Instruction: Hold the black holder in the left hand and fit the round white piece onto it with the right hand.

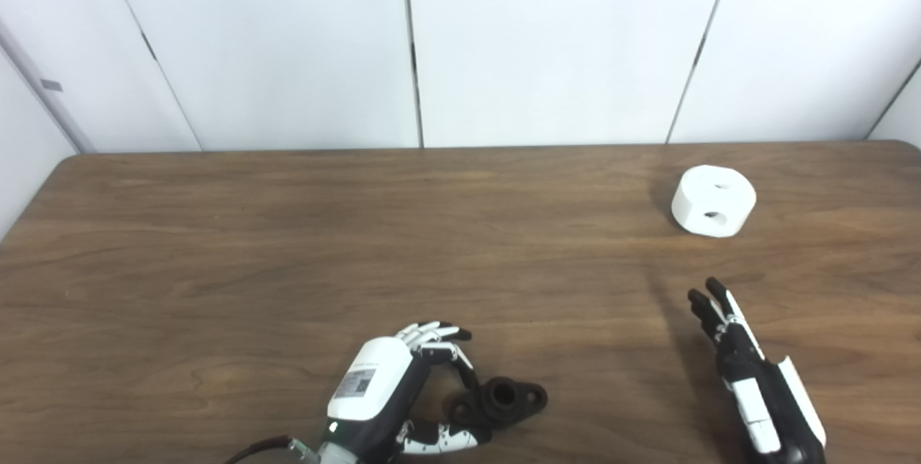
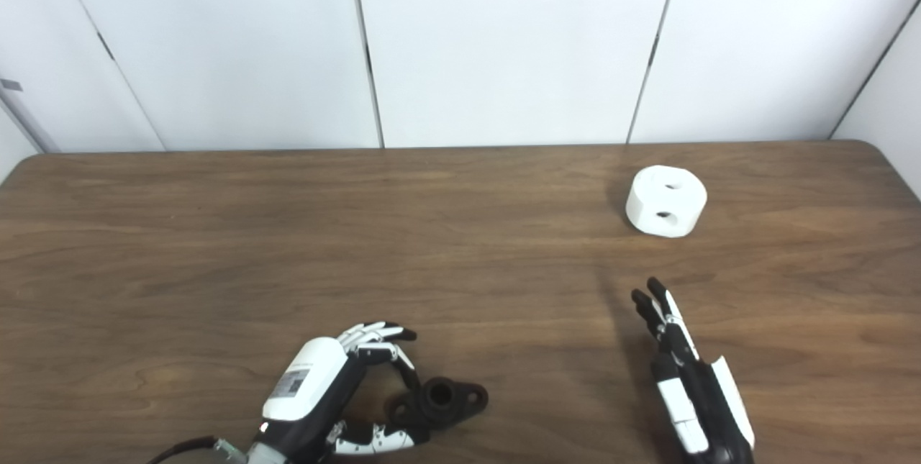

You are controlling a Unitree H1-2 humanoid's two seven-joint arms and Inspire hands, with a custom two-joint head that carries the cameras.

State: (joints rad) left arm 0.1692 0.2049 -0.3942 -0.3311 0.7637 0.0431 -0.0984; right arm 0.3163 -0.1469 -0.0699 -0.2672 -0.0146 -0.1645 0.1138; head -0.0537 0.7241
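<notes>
- Our left hand (image 1: 392,396) sits at approx 6 o'clock on the counter (image 1: 288,248), fingers curled wide around the near end of the black holder (image 1: 504,401). Thumb looks under/beside it, fingers arch over. Can't tell if we're truly pinching yet; holder looks to rest on the counter.
- Our right hand (image 1: 752,378) is at approx 4 o'clock, fingers straight and together, holding nothing, pointing toward 12.
- Round white piece (image 1: 714,201) lies at approx 2 o'clock, well apart from the right hand, w/ holes showing on top and side.
- Step in hand, we judge: securing the holder w/ the left.
- Next: left hand closes and lifts; right hand reaches fwd to 2 o'clock, spreads its fingers, grips the white piece.
</notes>
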